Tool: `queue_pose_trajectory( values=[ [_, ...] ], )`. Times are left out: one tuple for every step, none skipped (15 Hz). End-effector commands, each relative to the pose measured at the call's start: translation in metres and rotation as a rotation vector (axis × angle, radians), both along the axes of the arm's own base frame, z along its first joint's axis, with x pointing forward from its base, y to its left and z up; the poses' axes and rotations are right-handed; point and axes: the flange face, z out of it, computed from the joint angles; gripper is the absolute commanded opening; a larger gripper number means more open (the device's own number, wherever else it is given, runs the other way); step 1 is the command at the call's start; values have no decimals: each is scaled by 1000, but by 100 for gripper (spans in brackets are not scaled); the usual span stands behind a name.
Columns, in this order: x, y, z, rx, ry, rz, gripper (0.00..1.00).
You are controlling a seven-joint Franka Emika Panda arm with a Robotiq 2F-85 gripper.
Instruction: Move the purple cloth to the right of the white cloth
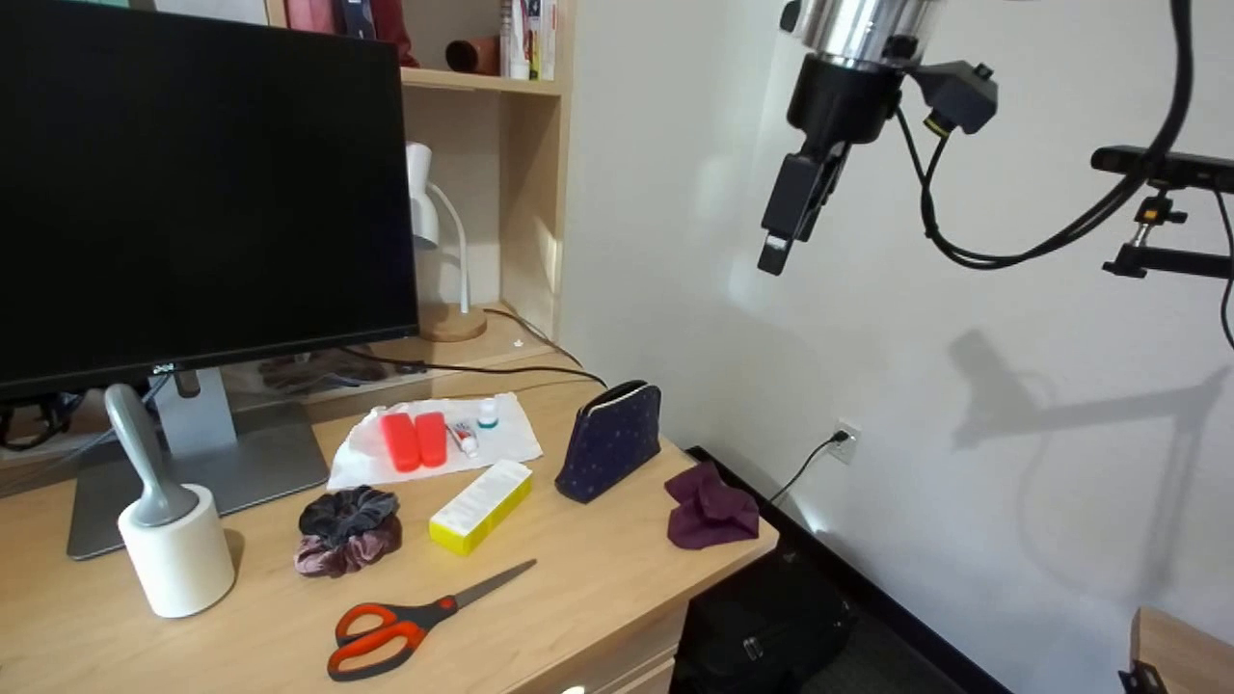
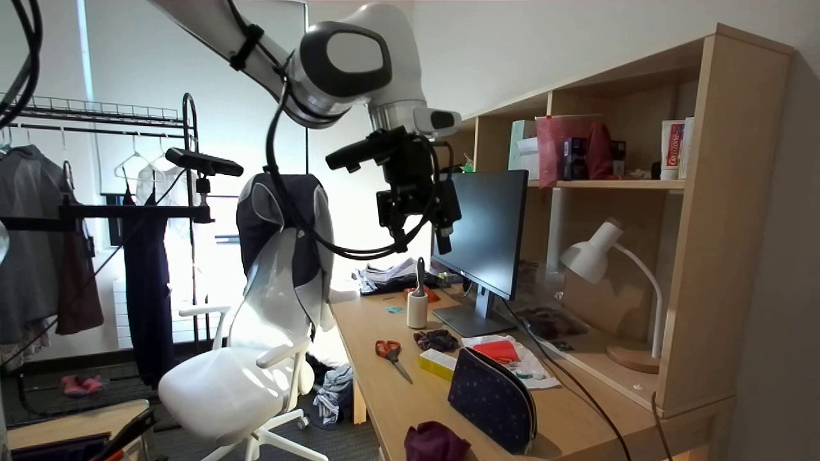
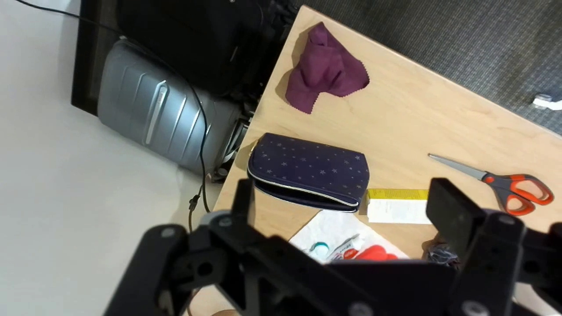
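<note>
The purple cloth (image 1: 711,509) lies crumpled on the desk near its end corner. It also shows in the wrist view (image 3: 327,70) and at the bottom edge of an exterior view (image 2: 435,442), partly cut off. The white cloth (image 1: 516,445) lies flat on the desk near the monitor. It bears two red items, a small tube and a small bottle. In the wrist view the white cloth (image 3: 322,226) is partly hidden behind the gripper. My gripper (image 3: 342,193) is open and empty, high above the desk in both exterior views (image 1: 776,253) (image 2: 421,242).
A dark blue star-patterned pouch (image 1: 609,443) stands between the two cloths. A yellow and white box (image 1: 482,506), scissors (image 1: 424,622), scrunchies (image 1: 347,530) and a lint roller (image 1: 176,549) are on the desk. The monitor (image 1: 202,193) and a lamp (image 1: 453,241) stand at the back.
</note>
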Motion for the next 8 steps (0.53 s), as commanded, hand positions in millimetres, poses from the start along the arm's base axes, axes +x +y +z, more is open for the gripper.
queue_pose_trajectory(
  values=[
    [32,-10,-11,48,77,35,100],
    [16,-4,-10,23,42,7,100],
    [21,-5,-12,23,49,7,100],
    [22,-5,-14,22,52,7,100],
    [22,-5,-14,22,51,7,100],
    [21,-5,-13,22,49,8,100],
    [21,-4,-12,22,47,9,100],
    [25,-5,-17,31,34,18,100]
  ],
)
